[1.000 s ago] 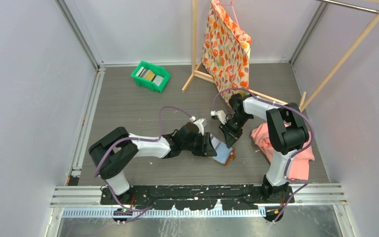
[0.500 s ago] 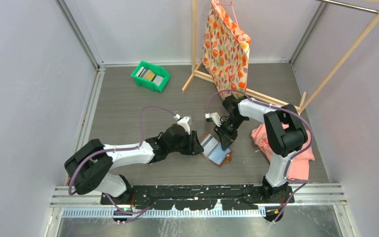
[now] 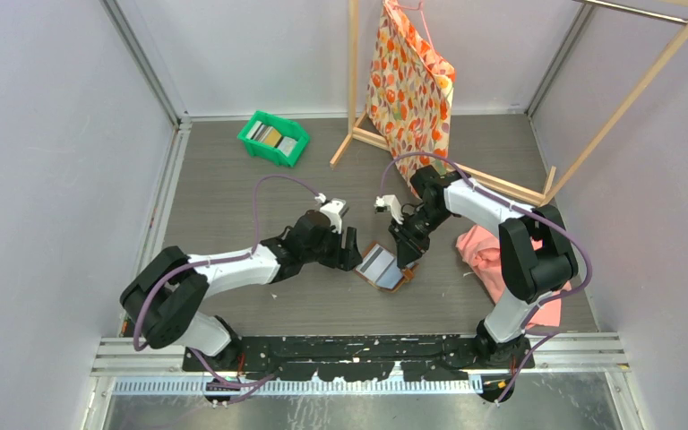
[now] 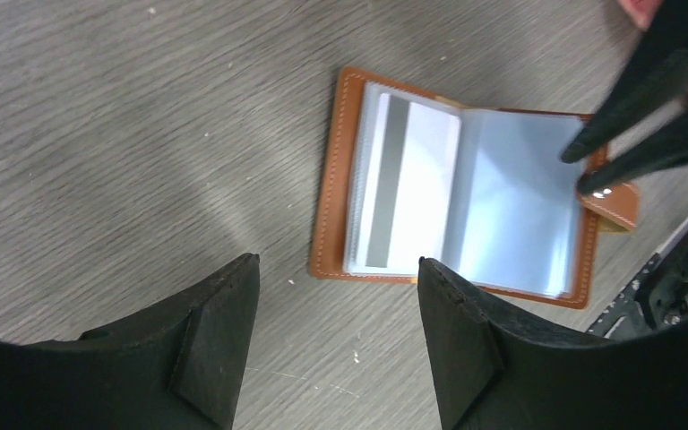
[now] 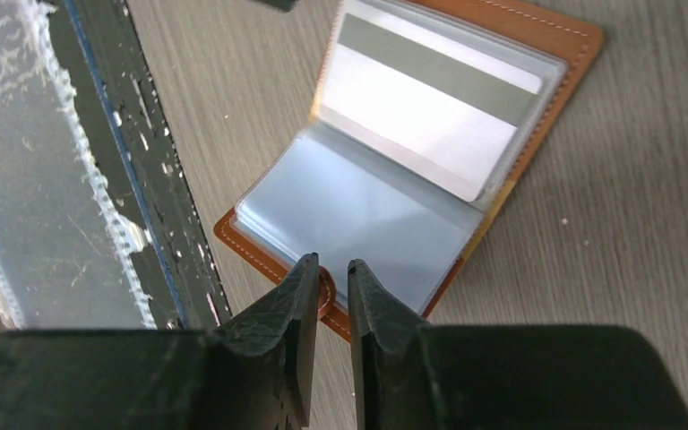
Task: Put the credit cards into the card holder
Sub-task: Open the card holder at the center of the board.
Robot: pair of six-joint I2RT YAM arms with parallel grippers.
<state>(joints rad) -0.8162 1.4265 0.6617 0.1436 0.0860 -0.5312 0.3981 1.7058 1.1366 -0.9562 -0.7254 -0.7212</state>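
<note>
The brown leather card holder (image 3: 382,266) lies open on the table between my two grippers, its light-blue sleeves up. A white card with a grey stripe (image 4: 408,184) sits in one sleeve and also shows in the right wrist view (image 5: 430,103). Other cards (image 3: 271,137) lie in the green bin at the back left. My left gripper (image 3: 351,248) is open and empty just left of the holder (image 4: 331,179), jaws wide (image 4: 336,264). My right gripper (image 3: 405,253) is closed to a thin gap (image 5: 333,264) at the holder's snap tab (image 5: 324,288) on its right edge.
The green bin (image 3: 253,134) stands at the back left. A wooden rack (image 3: 354,81) with a patterned cloth on a hanger stands at the back. A pink cloth (image 3: 511,269) lies to the right. The black front rail (image 5: 98,161) runs close to the holder.
The card holder has slid left and a little away from the front rail along with my right gripper. My left gripper has drawn back left off the holder.
</note>
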